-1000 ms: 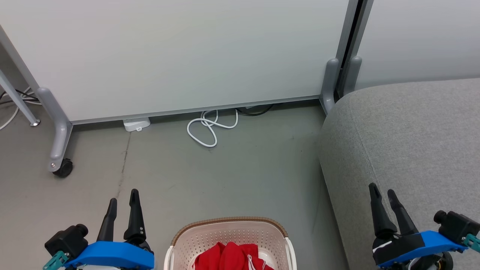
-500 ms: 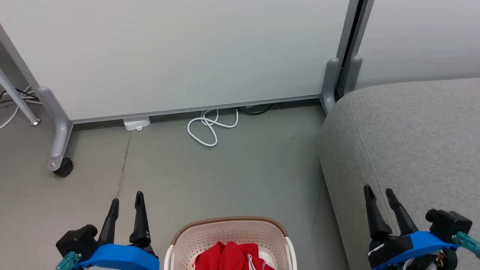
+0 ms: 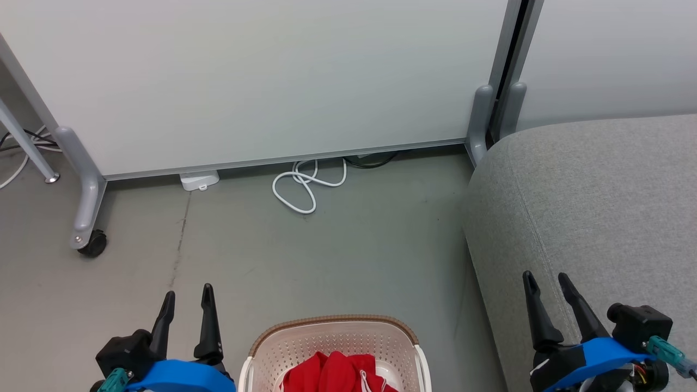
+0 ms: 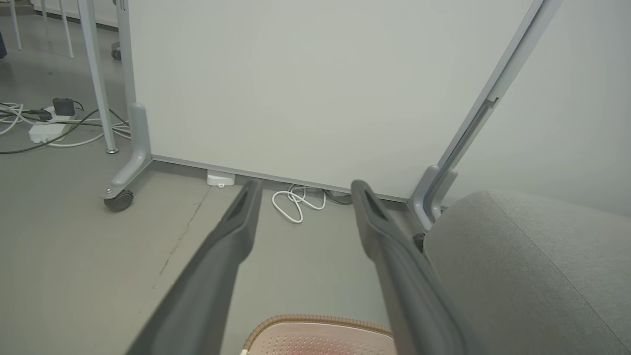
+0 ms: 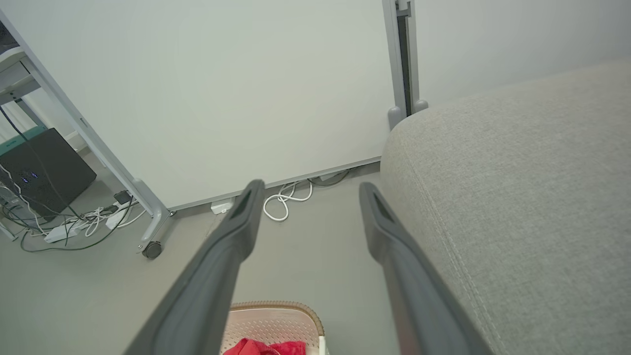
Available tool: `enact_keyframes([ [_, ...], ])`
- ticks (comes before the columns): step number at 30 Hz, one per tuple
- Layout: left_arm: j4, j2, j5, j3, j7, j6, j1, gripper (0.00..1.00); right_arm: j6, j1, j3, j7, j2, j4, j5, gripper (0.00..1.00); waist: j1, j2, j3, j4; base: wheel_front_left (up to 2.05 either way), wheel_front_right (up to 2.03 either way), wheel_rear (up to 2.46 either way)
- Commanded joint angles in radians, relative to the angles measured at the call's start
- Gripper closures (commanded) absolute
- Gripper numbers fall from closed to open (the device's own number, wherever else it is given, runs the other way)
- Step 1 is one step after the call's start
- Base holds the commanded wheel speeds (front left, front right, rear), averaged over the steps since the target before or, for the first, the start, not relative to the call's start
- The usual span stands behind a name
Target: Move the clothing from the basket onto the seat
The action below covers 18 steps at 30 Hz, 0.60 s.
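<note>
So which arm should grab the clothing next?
Probably left: the left gripper, jaws open, sits beside the basket holding the clothing; the right gripper is farther off, by the seat.

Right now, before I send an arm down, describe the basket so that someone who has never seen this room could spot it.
Find the big grey seat on the right; on the floor just left of it, at the head view's bottom edge, stands the basket. It is the only cream perforated tub, with a brown woven-look rim and red clothing heaped inside.
</note>
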Motion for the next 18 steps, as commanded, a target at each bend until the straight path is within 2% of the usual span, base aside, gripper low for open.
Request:
enact_keyframes([
  [1, 0.0, 0.004, 0.021, 0.003, -0.009, 0.003, -0.018, 0.0, 0.002, -0.002, 0.002, -0.008, -0.008, -0.003, -0.025, 0.0, 0.0, 0.0, 0.0, 0.0, 0.0, 0.0, 0.0],
  [18, 0.019, 0.004, 0.143, -0.01, -0.043, 0.011, -0.02, 0.0, 0.002, 0.004, -0.004, -0.029, -0.009, -0.001, -0.147, 0.0, 0.0, 0.0, 0.001, 0.001, 0.0, 0.0, 0.0],
])
